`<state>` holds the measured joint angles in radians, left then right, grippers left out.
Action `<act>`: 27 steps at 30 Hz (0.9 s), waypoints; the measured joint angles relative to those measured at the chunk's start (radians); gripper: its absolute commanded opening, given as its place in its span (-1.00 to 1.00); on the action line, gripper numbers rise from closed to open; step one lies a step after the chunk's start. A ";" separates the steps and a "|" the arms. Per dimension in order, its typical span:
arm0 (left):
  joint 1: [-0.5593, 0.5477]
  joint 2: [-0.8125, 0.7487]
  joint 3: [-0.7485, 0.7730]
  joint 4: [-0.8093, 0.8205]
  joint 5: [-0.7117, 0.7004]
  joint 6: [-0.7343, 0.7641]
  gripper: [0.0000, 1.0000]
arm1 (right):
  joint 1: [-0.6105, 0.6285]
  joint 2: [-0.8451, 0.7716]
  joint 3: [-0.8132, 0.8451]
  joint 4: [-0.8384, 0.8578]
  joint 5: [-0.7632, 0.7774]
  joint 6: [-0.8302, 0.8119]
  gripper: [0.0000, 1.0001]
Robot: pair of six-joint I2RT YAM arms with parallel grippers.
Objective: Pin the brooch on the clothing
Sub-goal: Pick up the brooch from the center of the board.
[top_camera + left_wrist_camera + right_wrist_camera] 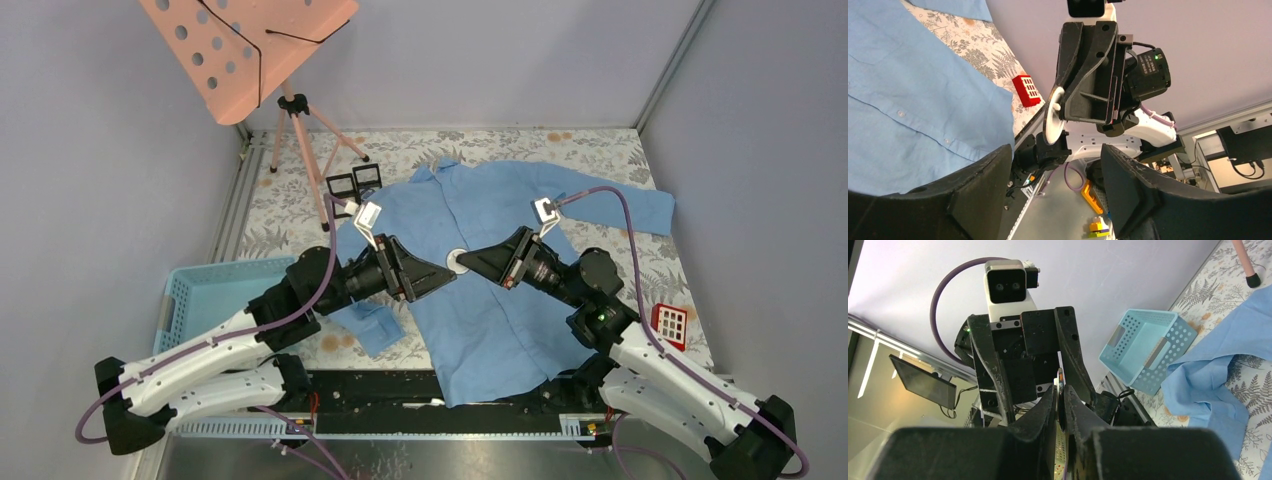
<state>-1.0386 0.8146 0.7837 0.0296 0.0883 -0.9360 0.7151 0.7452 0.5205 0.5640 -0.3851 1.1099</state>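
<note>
Not pinned yet: pinching the brooch [458,262] edge-on in the nearly closed jaws of the right gripper [1060,390], above the front of the shirt [500,320]. Facing it with the left gripper [1055,160], spread wide and empty, brooch just ahead of its jaws. Left to do, by judgement: lowering, piercing fabric, fastening.

White round brooch [458,261] seemingly above flat blue shirt [500,320].

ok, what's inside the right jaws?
A white round brooch, clamped between the right jaws; part of it sticks out past them. The clamped part and any pin are covered.
</note>
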 measured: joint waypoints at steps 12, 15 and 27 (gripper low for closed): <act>0.018 0.002 0.000 -0.005 0.027 -0.016 -0.29 | 0.000 0.005 0.029 0.003 -0.063 -0.001 -1.00; 0.019 0.009 0.000 -0.002 0.042 -0.019 -0.30 | 0.000 0.016 0.040 0.003 -0.081 -0.004 -1.00; 0.021 0.013 0.000 0.032 0.071 -0.036 -1.00 | 0.000 0.047 0.053 0.003 -0.130 -0.005 -0.77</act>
<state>-1.0172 0.8272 0.7834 0.0612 0.1593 -0.9718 0.7151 0.7918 0.5739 0.5674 -0.5152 1.1053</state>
